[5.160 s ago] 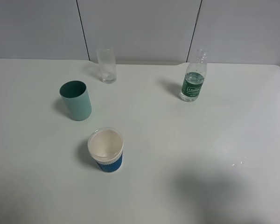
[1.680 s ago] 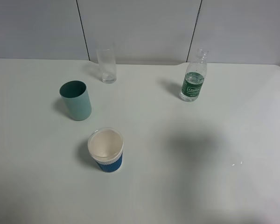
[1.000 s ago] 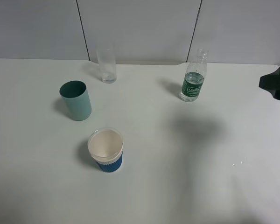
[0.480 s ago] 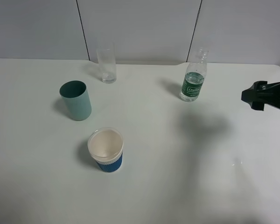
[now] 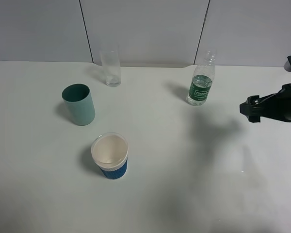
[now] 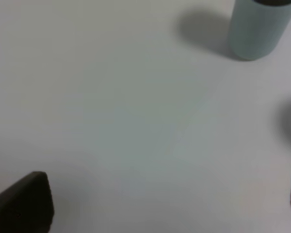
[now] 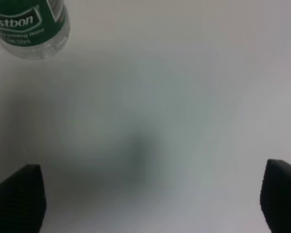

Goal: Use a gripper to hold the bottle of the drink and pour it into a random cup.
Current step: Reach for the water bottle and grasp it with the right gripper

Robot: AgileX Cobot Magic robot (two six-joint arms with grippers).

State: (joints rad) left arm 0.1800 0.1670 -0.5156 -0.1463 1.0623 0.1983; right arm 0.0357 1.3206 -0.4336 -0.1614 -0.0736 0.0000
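The right gripper [image 5: 248, 108] hovers over the white table [image 5: 184, 189], jaws spread wide and empty. The bottle of the drink [image 5: 201, 88] stands upright ahead of them, off to one side, near the pale panelled wall [image 5: 145, 29]. The left gripper [image 6: 157, 201] is also spread, with a green cup [image 6: 257, 29] ahead of it.

The right hand [image 5: 250, 108] is at the right edge, above the white bench [image 5: 184, 194], near the upright, uncapped bottle of the drink [image 5: 200, 86] but apart from it. A clear glass [image 5: 110, 69], a teal cup [image 5: 79, 104] and a blue-sleeved white cup [image 5: 110, 156] stand left of the bottle.
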